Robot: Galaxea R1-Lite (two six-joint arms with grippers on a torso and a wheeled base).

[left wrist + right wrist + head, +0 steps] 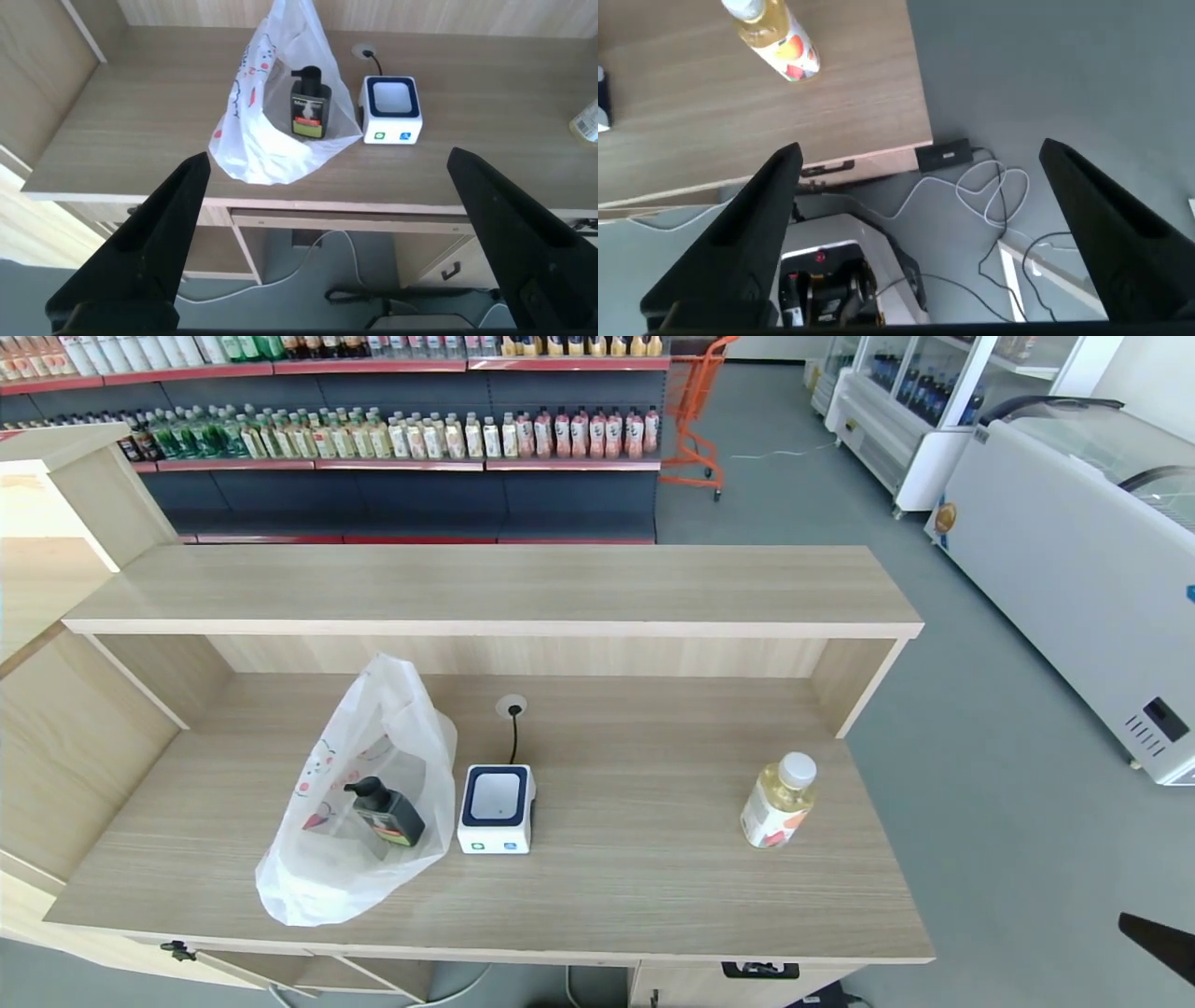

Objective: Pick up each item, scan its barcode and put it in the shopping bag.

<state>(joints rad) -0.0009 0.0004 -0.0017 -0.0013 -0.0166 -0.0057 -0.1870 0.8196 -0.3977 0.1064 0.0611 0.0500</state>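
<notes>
Standing on the pale wooden worktop (635, 859), the white-capped yellow juice bottle (780, 800) wants a square mid-body grip; right end effector (922, 154) gapes wide, left end effector (329, 161) too.

— What's around the wooden counter (653, 868)?
— A raised ledge (495, 583) runs along its far side, and there's a round cable hole (511, 706) in the worktop near the back wall. Beyond stand store shelves (401, 467) lined with rows of drink bottles (420, 434).
— And off to the right?
— An orange trolley (695, 411) at the end of the shelves, then a glass-door cooler (896, 401) and a white chest freezer (1055, 560) with a curved glass lid.
— Anything lower down?
— A black box (943, 154) just by the counter's front edge, with pale cables (990, 201) looping on the grey floor (980, 803) beside it.
</notes>
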